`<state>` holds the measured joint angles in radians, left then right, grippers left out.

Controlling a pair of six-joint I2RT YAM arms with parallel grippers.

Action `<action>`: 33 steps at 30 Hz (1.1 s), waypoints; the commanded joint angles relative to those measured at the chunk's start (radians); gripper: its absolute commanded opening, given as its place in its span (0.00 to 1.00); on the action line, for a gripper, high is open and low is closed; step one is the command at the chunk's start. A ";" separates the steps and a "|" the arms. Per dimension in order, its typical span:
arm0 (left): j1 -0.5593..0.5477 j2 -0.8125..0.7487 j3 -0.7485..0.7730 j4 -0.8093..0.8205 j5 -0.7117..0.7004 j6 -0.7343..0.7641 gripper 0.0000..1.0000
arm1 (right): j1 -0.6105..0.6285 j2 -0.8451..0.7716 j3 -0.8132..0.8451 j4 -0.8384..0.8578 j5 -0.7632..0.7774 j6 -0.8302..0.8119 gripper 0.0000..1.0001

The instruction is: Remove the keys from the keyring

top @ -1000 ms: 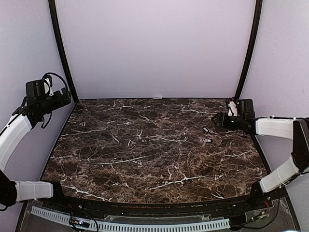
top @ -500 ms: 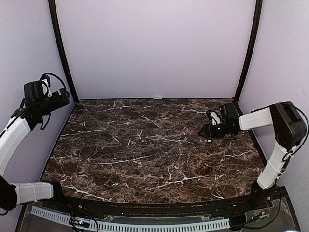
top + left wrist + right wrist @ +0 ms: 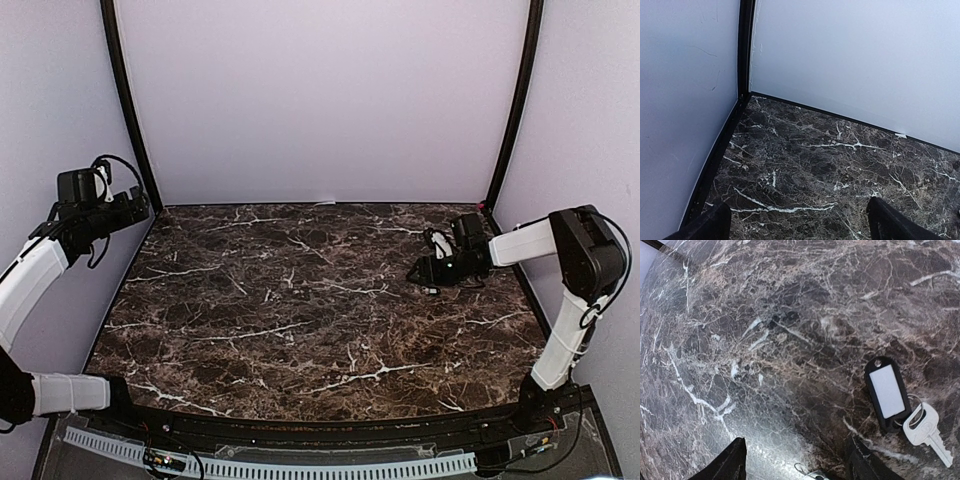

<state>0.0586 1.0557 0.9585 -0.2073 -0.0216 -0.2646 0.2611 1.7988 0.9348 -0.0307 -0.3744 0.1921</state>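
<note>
Top external view gives you the left fingers (image 3: 128, 206) held high over the desk (image 3: 300, 330), right at its far-left corner and close to the side wall (image 3: 50, 100). In your left wrist view the two dark left fingers (image 3: 707, 226) stand at the bottom corners of the frame, spread as wide as they go. Only bare marble and the corner post (image 3: 745, 47) show between them, and they have hold of nothing.

Move across to the right. From above, the right fingers (image 3: 421, 273) reach low over the desk near its right edge, toward the far side. The keys (image 3: 430, 290) lie on the marble just below the tips.

Your right wrist view shows the right fingers (image 3: 732, 460) parted with a broad gap and closed on nothing. A small silvery piece (image 3: 812, 474) lies between them at the bottom edge, cut off, so you cannot tell what it is. Outside the right-hand finger lies a black tag (image 3: 886, 392) with a white label, flat on the desk. A silver key (image 3: 926, 430) sits at the tag's lower end, its blade pointing toward the frame's lower right.
</note>
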 commanded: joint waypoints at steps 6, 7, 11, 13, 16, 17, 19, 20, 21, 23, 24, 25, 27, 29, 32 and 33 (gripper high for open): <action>0.003 -0.006 -0.006 -0.003 0.031 -0.004 0.97 | 0.001 -0.044 -0.072 -0.018 -0.054 0.052 0.66; 0.003 -0.008 -0.006 -0.003 0.030 -0.004 0.97 | 0.001 -0.050 -0.076 -0.024 -0.061 0.058 0.65; 0.003 -0.015 -0.007 -0.003 0.022 -0.002 0.97 | 0.006 -0.076 -0.095 -0.048 -0.088 0.072 0.61; 0.003 -0.017 -0.007 -0.003 0.019 0.000 0.97 | 0.010 -0.086 -0.101 -0.064 -0.093 0.072 0.58; 0.002 -0.017 -0.007 -0.002 0.021 0.000 0.97 | 0.012 -0.100 -0.109 -0.083 -0.091 0.068 0.54; 0.002 -0.017 -0.007 -0.001 0.022 -0.002 0.97 | 0.012 -0.102 -0.110 -0.087 -0.086 0.066 0.52; 0.003 -0.015 -0.008 -0.003 0.024 -0.001 0.97 | 0.012 -0.106 -0.109 -0.097 -0.075 0.059 0.50; 0.003 -0.014 -0.007 -0.004 0.024 -0.002 0.97 | 0.012 -0.108 -0.108 -0.104 -0.071 0.054 0.49; 0.004 -0.013 -0.008 -0.003 0.025 -0.003 0.97 | 0.012 -0.109 -0.108 -0.110 -0.065 0.049 0.48; 0.003 -0.013 -0.009 -0.005 0.026 -0.005 0.97 | 0.012 -0.119 -0.112 -0.117 -0.042 0.042 0.45; 0.003 -0.013 -0.008 -0.005 0.027 -0.006 0.97 | 0.012 -0.122 -0.114 -0.117 -0.033 0.040 0.43; 0.002 -0.013 -0.009 -0.004 0.029 -0.006 0.97 | 0.012 -0.125 -0.118 -0.119 -0.024 0.040 0.41; 0.002 -0.011 -0.008 -0.004 0.031 -0.007 0.97 | 0.012 -0.131 -0.124 -0.116 -0.014 0.039 0.36; 0.003 -0.011 -0.008 -0.003 0.032 -0.009 0.97 | 0.012 -0.135 -0.129 -0.109 -0.007 0.042 0.30; 0.003 -0.012 -0.010 -0.004 0.034 -0.010 0.97 | 0.012 -0.136 -0.132 -0.096 -0.003 0.047 0.15; 0.002 -0.013 -0.009 -0.004 0.034 -0.010 0.97 | 0.012 -0.136 -0.133 -0.090 -0.003 0.049 0.09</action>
<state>0.0586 1.0592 0.9585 -0.2081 0.0025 -0.2695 0.2668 1.6882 0.8143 -0.1364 -0.3985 0.2451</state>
